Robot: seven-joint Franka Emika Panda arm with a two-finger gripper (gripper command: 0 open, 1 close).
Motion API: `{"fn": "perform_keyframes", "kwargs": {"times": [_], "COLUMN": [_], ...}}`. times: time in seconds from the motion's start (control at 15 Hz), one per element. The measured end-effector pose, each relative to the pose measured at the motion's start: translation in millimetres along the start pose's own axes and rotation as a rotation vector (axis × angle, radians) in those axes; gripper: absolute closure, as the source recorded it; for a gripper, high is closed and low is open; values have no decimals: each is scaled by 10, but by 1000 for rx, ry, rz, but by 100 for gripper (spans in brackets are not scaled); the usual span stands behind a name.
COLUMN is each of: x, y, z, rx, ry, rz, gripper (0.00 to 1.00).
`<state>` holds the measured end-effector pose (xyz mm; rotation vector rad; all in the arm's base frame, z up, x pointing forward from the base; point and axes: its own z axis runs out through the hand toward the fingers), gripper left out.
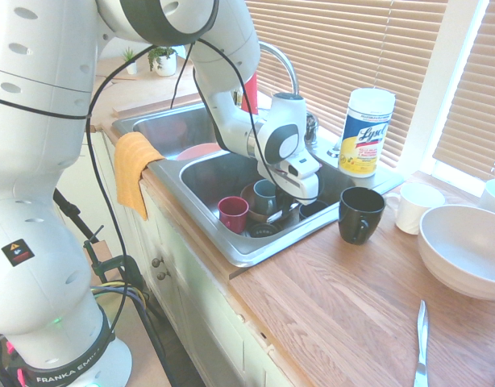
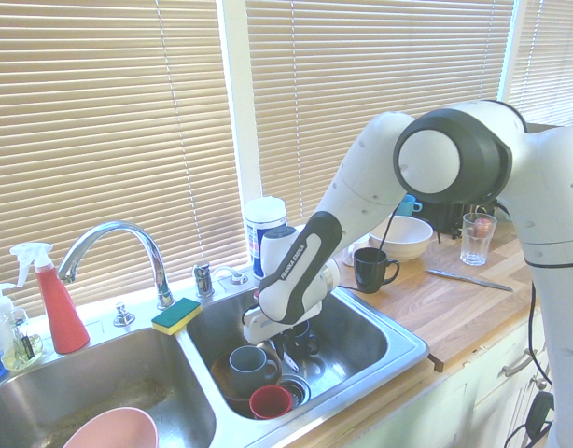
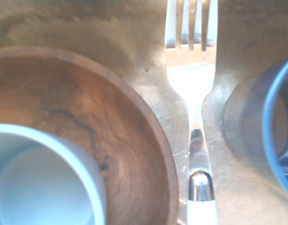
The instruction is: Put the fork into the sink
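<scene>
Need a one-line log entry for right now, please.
hand: down in right sink basin, shut | fork: in wrist view, tines over basin floor | release: not yet

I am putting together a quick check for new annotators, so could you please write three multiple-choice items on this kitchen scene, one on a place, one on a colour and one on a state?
1. Where is the pincer?
A. Down in the sink basin holding the mugs
B. Above the black mug on the worktop
C. Over the basin with the pink bowl

2. What colour is the small cup nearest the sink's front rim?
A. Yellow
B. Dark red
C. White

3. How does the knife lie?
A. Upright in a glass
B. Flat on the wooden worktop
C. Inside the wooden bowl

Answers:
1 A: both exterior views show the arm reaching down among the mugs in that basin.
2 B: it shows dark red in both exterior views.
3 B: it rests flat on the wood, away from the sink.
</scene>
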<state>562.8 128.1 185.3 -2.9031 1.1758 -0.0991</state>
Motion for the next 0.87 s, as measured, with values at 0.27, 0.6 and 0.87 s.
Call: {"fn": "perform_keyframes", "kwargs": {"times": [0.27, 0.6, 0.87], "x": [5, 61, 103], "y": [23, -5, -49], "z": [134, 70, -252], "rx": [-15, 0, 23], "ry": [-11, -6, 12], "rz": [4, 7, 9], "gripper": [0, 0, 0]}}
